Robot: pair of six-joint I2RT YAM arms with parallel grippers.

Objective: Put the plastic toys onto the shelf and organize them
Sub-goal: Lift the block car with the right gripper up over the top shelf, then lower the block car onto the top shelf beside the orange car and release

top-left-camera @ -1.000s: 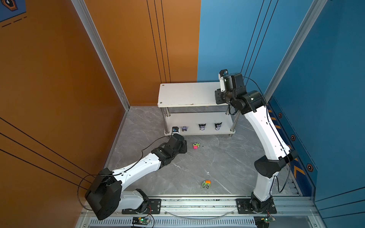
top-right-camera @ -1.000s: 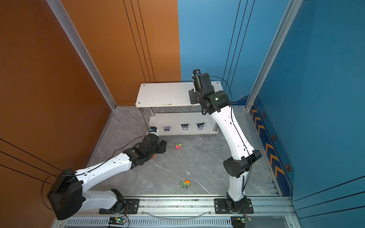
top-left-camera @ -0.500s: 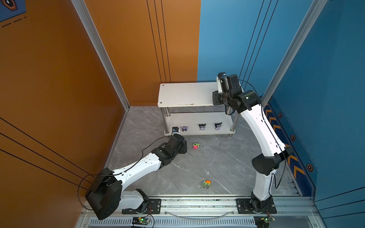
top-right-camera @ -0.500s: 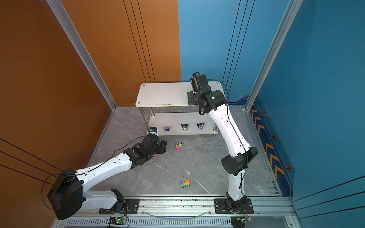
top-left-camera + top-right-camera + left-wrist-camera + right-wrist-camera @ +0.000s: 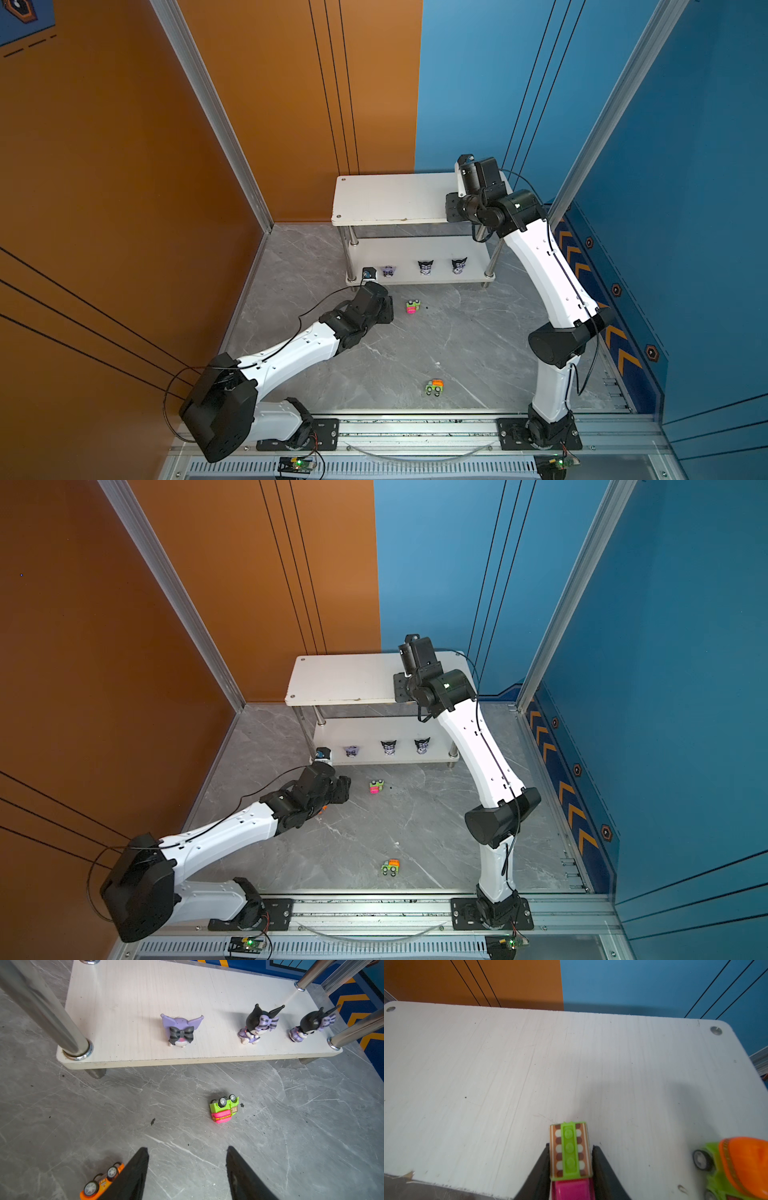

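Your right end effector [image 5: 571, 1145] reaches over the top tier of the shelf [image 5: 488, 1074], fingers flanking the pink-green truck [image 5: 570, 1161]; I can't tell if it's gripped. Your left end effector [image 5: 186, 1147] hovers released above the table [image 5: 291, 1126], and 3 figurines [image 5: 256, 1024] line the lower tier.

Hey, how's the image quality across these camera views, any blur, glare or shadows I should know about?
Right wrist view: the pink truck is sharp, the orange truck at the edge is blurred, and a soft shadow lies on the shelf. Left wrist view: crisp, with glare on the post and soft shadows beside the figurines. Both top views: evenly lit, no blur.
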